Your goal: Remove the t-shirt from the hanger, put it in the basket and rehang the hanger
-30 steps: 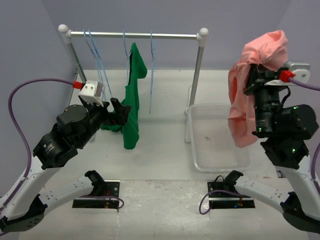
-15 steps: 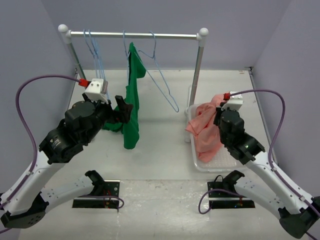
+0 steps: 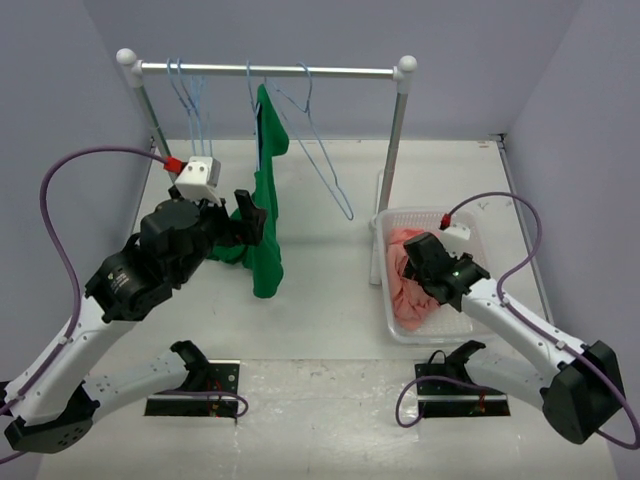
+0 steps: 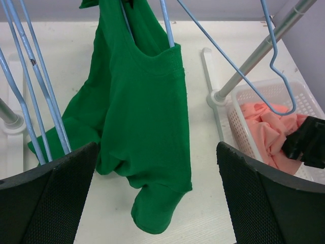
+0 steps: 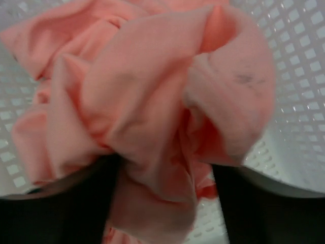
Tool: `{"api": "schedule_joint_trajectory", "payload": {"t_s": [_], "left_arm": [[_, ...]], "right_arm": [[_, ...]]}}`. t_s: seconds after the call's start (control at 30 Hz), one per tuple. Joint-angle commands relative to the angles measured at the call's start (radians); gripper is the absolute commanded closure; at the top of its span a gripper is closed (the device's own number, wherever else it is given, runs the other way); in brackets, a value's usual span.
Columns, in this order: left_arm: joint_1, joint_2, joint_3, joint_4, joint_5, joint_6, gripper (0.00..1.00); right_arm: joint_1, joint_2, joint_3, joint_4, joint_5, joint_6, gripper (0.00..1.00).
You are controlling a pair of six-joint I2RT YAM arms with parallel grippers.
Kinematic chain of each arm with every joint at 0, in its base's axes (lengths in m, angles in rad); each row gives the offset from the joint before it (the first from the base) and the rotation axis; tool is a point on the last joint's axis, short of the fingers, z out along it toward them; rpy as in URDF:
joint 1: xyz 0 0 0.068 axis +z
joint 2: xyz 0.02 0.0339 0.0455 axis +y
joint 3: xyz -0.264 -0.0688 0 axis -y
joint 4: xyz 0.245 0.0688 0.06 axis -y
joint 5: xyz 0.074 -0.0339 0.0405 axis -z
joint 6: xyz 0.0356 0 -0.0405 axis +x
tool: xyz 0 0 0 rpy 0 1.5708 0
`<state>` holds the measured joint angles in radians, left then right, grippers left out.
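The t-shirt (image 3: 400,296) is a salmon-pink heap of soft, deep folds, off the hanger (image 3: 347,212) and lying in the white basket (image 3: 430,212) against its left wall. Bunched as it is, its longer run goes from the basket's far end toward the near end; collar and hem cannot be told apart. The right gripper (image 3: 412,268) sits on top of it, fingers parted, with a loose fold between them. The bare hanger hangs tilted from the rail. The left gripper (image 3: 240,225) gapes wide, unladen, beside the green shirt (image 3: 265,240).
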<state>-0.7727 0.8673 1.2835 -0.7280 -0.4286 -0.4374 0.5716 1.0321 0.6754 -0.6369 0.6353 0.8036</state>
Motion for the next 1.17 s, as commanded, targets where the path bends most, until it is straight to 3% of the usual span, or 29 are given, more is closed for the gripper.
{"api": "schedule_joint_trajectory", "payload": {"t_s": [0.0, 0.03, 0.13, 0.3, 0.43, 0.77, 1.13], "left_arm": [[0.0, 0.009, 0.037, -0.007, -0.021, -0.026, 0.0], [0.0, 0.009, 0.039, -0.008, -0.021, -0.029, 0.0], [0.0, 0.009, 0.049, -0.008, -0.019, -0.032, 0.0], [0.0, 0.019, 0.056, -0.02, 0.039, -0.017, 0.0], [0.0, 0.009, 0.06, -0.06, 0.004, -0.034, 0.0], [0.0, -0.083, 0.033, -0.175, -0.166, -0.129, 0.0], [0.0, -0.122, -0.012, -0.2, -0.191, -0.179, 0.0]], "right_arm": [[-0.006, -0.02, 0.052, -0.11, -0.052, 0.154, 0.12], [-0.004, -0.032, 0.058, -0.118, -0.06, 0.149, 0.01], [-0.004, -0.101, 0.139, -0.167, -0.042, 0.108, 0.01], [-0.006, -0.256, 0.285, -0.104, -0.086, -0.153, 0.01], [-0.006, -0.34, 0.334, -0.052, -0.126, -0.227, 0.01], [-0.004, -0.463, 0.408, -0.167, -0.036, -0.189, 0.01], [-0.004, -0.535, 0.374, -0.167, -0.016, -0.162, 0.01]]}}
